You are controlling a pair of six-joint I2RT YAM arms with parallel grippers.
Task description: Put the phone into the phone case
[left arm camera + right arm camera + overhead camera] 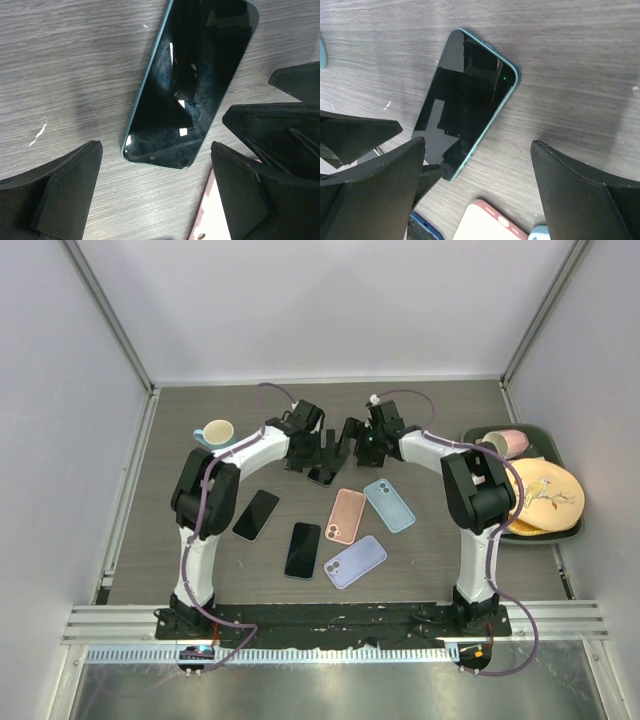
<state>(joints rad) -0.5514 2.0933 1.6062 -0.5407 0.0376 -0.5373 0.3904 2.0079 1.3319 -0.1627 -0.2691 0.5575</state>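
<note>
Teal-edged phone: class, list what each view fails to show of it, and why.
Top view: teal-edged phone mostly covered by black gripper fingers; too small for detail.
Left wrist view: far end cut off by the top edge.
Right wrist view: near corner hidden behind a finger.

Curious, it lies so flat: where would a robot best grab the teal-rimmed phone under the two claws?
Probably by its two long teal edges, near the middle, coming straight down from above. The phone lies flat, screen up, on the table, so only its narrow width offers opposing sides to pinch.
</note>
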